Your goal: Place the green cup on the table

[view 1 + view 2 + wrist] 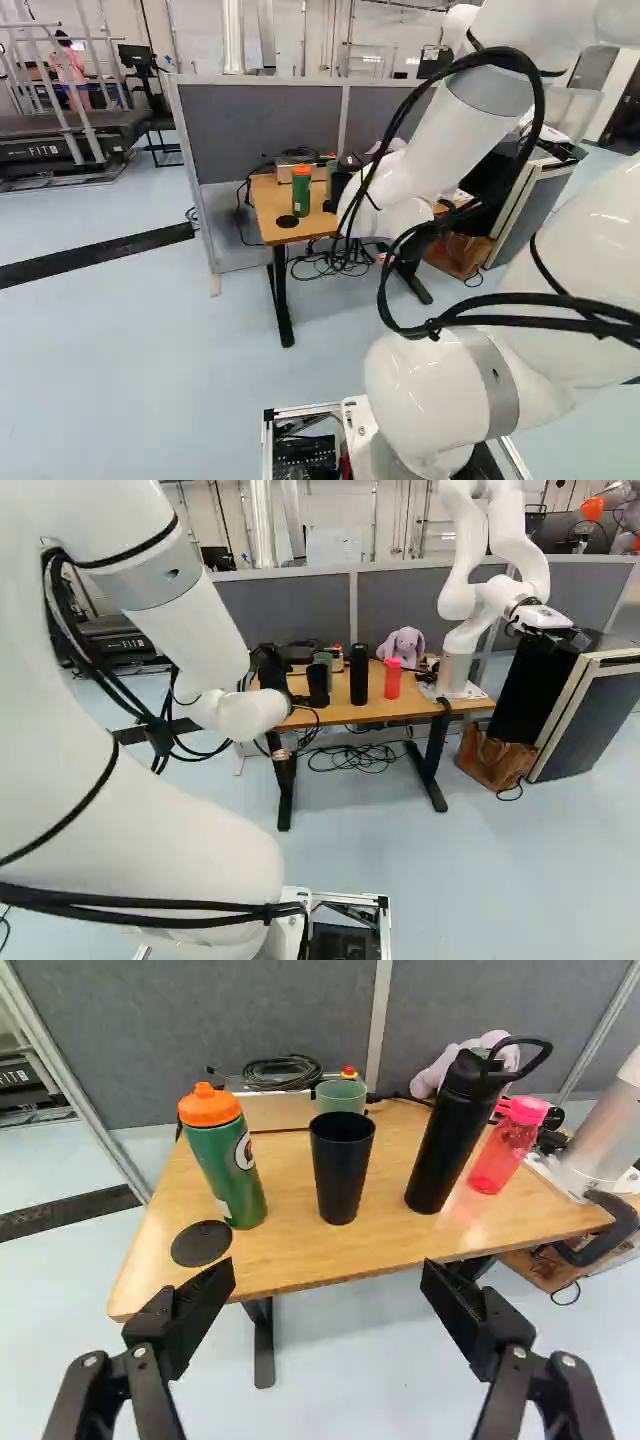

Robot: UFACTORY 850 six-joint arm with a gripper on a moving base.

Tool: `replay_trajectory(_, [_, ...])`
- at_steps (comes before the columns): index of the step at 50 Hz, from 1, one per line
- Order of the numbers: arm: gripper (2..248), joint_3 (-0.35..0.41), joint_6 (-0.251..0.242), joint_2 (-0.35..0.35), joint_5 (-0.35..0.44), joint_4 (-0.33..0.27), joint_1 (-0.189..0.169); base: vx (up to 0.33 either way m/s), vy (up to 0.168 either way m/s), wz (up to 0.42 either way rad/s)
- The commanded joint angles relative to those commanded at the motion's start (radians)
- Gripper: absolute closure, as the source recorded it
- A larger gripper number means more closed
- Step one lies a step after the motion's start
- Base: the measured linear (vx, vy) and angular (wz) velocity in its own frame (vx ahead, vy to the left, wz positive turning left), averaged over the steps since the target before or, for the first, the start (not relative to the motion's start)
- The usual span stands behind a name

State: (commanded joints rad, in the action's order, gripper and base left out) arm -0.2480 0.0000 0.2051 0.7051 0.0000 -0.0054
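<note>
In the right base view my gripper point(270, 670) shows partly beyond the white wrist, near the table's left part. The wrist view has the gripper point(328, 1272) open, nothing between its fingers, short of the front edge of the wooden table point(290, 1260). The pale green cup point(341, 1095) stands upright beyond the fingers, behind a tall black cup point(341, 1165) that hides its lower part; what its base rests on cannot be seen. The right base view shows the green cup point(323, 659) behind the black one too.
A green bottle with orange lid point(225, 1155) and a cable coil point(282, 1072) stand to one side; a black bottle point(450, 1130), pink bottle point(505, 1145) and plush toy point(403, 645) to the other. Another robot point(455, 665) stands at the table's far end. Grey partitions point(260, 125) rise behind.
</note>
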Motion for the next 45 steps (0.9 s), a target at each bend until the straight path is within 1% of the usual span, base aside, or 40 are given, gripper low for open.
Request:
replay_trajectory(22, [3, 0.104, 0.0, 0.048, 0.108, 0.0, 0.003, 0.0, 0.0, 0.0])
replay_trajectory(45, [3, 0.156, 0.0, 0.072, 0.162, 0.0, 0.005, 0.0, 0.0, 0.0])
